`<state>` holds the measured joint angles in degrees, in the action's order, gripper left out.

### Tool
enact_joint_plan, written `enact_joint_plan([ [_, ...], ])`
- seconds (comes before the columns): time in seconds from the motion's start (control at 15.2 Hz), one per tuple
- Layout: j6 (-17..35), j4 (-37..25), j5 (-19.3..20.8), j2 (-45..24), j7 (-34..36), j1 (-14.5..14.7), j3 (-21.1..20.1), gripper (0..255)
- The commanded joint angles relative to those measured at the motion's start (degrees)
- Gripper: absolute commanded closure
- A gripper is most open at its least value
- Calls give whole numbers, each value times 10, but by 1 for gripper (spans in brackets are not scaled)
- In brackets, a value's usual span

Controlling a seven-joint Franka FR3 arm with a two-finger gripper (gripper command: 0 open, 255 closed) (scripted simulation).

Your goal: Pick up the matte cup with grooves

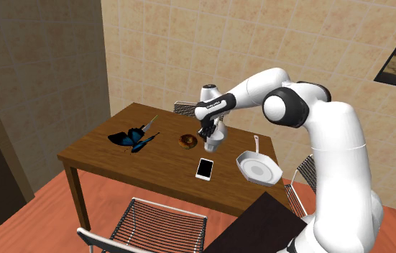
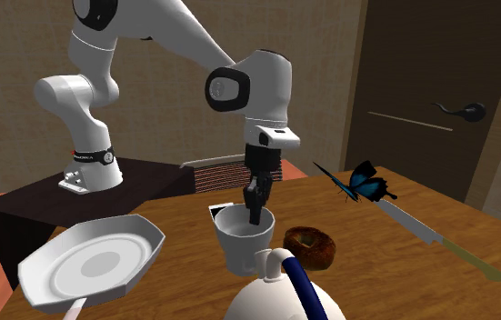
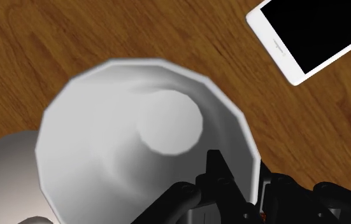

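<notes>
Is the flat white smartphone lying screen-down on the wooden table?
No, the white smartphone lies with its black screen facing up.

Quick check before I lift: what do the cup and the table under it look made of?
The cup is plain white-grey with a dull, matte finish and no glints; its rim looks faceted. It could be ceramic or plastic, and the look leaves that open. The table looks like brown wood, judging by the streaky grain, with a smooth, low-sheen finish.
</notes>
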<state>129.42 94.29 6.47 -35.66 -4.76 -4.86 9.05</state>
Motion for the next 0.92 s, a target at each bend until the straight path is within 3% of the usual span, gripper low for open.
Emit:
enact_joint_plan([
  [0.0,-9,1,1,10,-1,1,1,255],
  [0.86,-72,-19,2,55,-9,3,2,255],
])
